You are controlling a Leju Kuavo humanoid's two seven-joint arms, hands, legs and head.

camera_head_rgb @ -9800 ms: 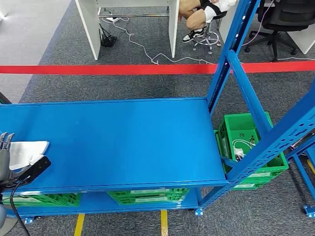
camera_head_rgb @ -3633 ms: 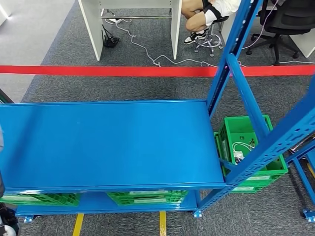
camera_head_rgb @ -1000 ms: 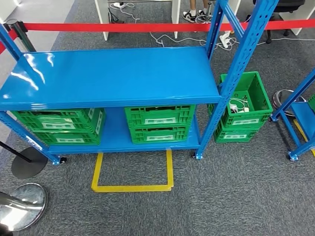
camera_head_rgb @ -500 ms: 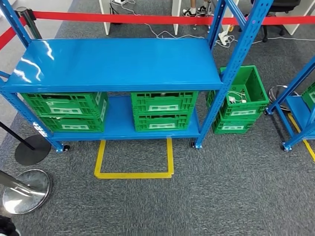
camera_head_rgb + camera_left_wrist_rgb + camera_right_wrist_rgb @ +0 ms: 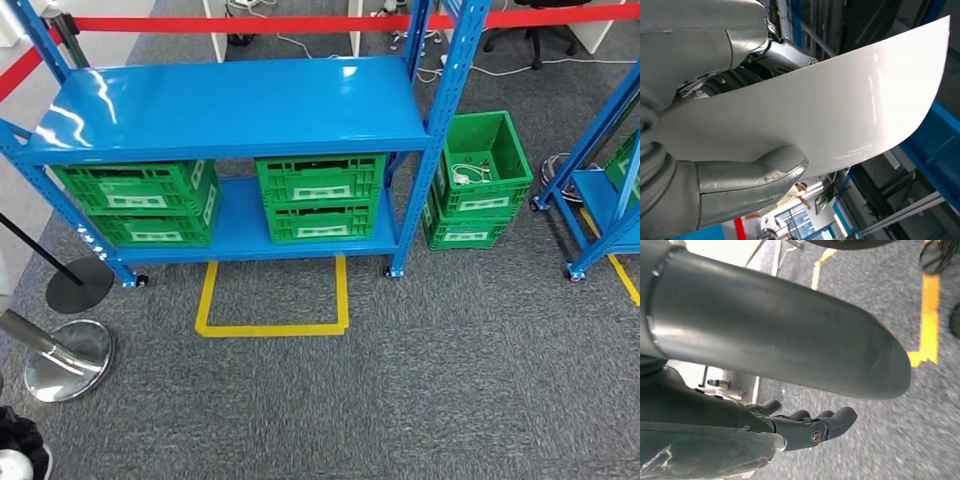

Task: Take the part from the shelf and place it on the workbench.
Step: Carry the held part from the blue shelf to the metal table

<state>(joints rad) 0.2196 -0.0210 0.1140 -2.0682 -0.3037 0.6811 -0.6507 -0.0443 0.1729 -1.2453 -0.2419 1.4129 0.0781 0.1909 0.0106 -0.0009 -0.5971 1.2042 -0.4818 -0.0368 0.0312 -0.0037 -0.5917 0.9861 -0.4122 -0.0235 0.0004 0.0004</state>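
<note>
The left hand is built of dull grey parts. Its thumb is thick and smooth, scuffed with fine scratches, tapering to a rounded tip, with a seam line where its two sections meet. Behind it sits a ribbed grey cover of soft rounded folds. Brighter polished metal links show beside the upper grey shell.

The right hand is darker. Its thumb is a broad, smooth, dark grey form with a soft sheen and a rounded end. Its fingers are black and slim with rounded tips, and one carries a small silver screw at its side.
</note>
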